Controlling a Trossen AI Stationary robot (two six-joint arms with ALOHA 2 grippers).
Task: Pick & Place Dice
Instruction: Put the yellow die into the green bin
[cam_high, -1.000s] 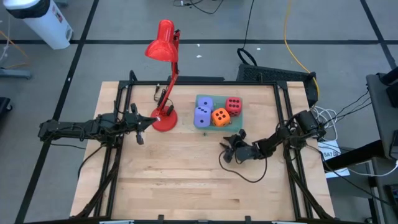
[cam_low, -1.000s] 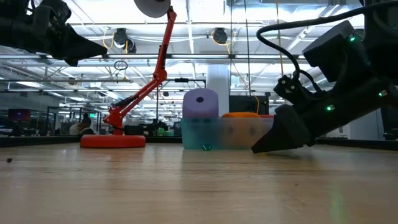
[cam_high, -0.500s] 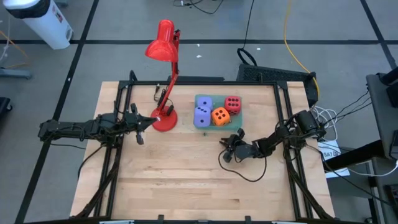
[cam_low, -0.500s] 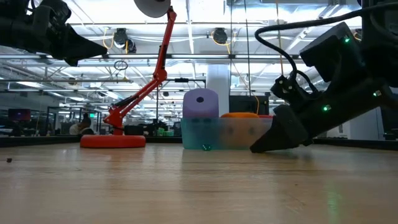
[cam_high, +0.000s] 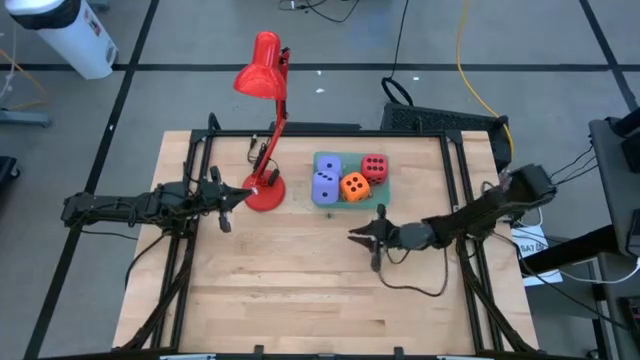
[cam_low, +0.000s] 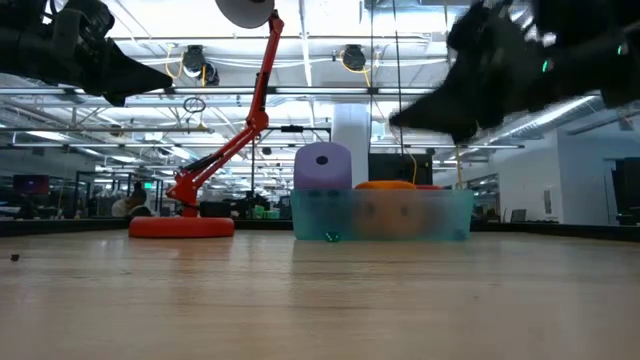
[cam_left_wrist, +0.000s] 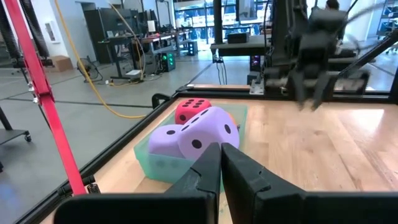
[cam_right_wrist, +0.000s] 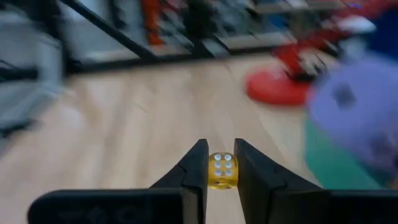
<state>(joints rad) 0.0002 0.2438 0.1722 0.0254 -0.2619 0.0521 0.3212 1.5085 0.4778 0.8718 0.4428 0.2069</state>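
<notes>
Just near of the teal tray (cam_high: 349, 202), the right gripper (cam_right_wrist: 217, 163) pinches a tiny yellow die (cam_right_wrist: 222, 170) across opposite flat faces, likely hard, light and slippery, while the left gripper (cam_left_wrist: 222, 163) waits with jaws closed.

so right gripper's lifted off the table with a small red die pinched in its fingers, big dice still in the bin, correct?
Not quite: the small die is yellow, not red, as the right wrist view shows. The rest holds: the right gripper is shut on it and up off the table, and the big dice are still in the bin.
</notes>
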